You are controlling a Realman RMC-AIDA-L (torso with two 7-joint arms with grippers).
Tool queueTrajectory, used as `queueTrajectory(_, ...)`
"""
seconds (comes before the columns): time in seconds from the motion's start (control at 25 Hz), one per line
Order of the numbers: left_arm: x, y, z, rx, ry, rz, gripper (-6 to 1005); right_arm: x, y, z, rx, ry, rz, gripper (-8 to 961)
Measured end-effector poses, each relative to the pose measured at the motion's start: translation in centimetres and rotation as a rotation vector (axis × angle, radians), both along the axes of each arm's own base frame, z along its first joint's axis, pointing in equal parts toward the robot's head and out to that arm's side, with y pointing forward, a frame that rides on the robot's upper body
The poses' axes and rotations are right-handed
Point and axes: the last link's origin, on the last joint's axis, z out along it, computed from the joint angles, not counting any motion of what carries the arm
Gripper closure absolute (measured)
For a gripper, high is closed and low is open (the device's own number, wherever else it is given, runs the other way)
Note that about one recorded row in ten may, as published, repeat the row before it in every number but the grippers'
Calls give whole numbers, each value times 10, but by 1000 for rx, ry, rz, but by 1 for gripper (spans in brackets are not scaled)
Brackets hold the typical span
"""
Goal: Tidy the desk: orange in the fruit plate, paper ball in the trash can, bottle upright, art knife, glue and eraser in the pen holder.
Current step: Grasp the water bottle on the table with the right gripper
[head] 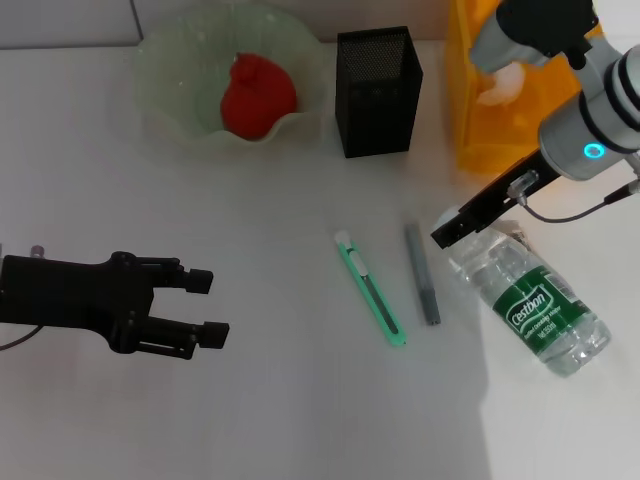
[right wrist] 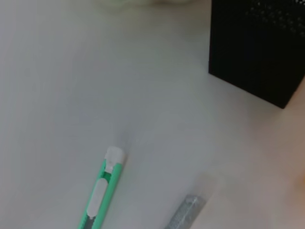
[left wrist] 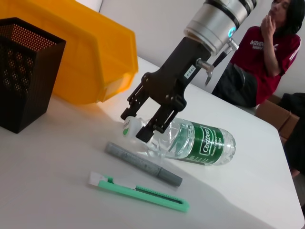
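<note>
white desk: left wrist view shows right hand narrowly open around lying bottle's cap.

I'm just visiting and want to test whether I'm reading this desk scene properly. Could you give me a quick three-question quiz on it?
1. True or false: the bottle is standing upright.
2. Which sits in the fruit plate? A) a red fruit B) the green art knife C) a paper ball
3. Fill in: the right gripper has its open fingers at the bottle's ____ end, while the left gripper waits apart, also open.

Key: 1. False, it lies on its side. 2. A, the red fruit; the art knife lies on the desk beside a grey stick. 3. Cap.
</note>
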Motion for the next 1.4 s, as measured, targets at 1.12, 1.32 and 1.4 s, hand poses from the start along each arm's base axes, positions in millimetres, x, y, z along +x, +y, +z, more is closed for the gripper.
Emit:
queueTrajectory(1.12,-3,1,-1,18,8,15,156,-9,-29,53,222,277,93,515)
queueTrajectory(1.32,-3,0,-1,15,6,14,156,-15,-47,73,292,379,140,516)
queueTrajectory(1.4,-3,0,-1,14,5,13,156,-18,-52,79,312,398,159,516)
